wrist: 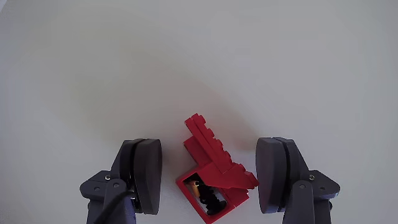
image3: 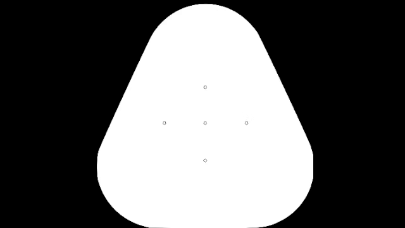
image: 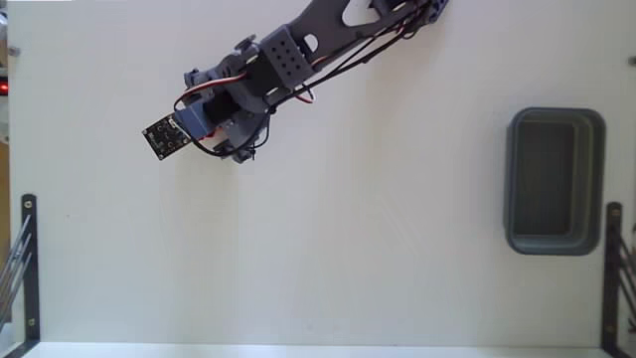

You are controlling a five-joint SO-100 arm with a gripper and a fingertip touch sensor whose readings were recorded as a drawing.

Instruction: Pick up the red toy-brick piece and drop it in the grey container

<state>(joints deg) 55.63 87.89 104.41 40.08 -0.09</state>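
In the wrist view the red toy-brick piece (wrist: 211, 168) lies on the white table, a stepped red block with a dark part in its hollow end. My gripper (wrist: 211, 149) is open, one dark finger (wrist: 144, 174) to the left of the brick and the other to its right, neither touching it. In the fixed view the arm reaches in from the top and the gripper (image: 237, 147) sits at the upper left, hiding the brick beneath it. The grey container (image: 596, 179) rests far off at the right side of the table, nothing visible inside it.
Black metal brackets stand at the table's left edge (image: 28, 259) and right edge (image: 614, 268), the right one just beside the container. Bare white tabletop (image: 378, 229) stretches between the gripper and the container.
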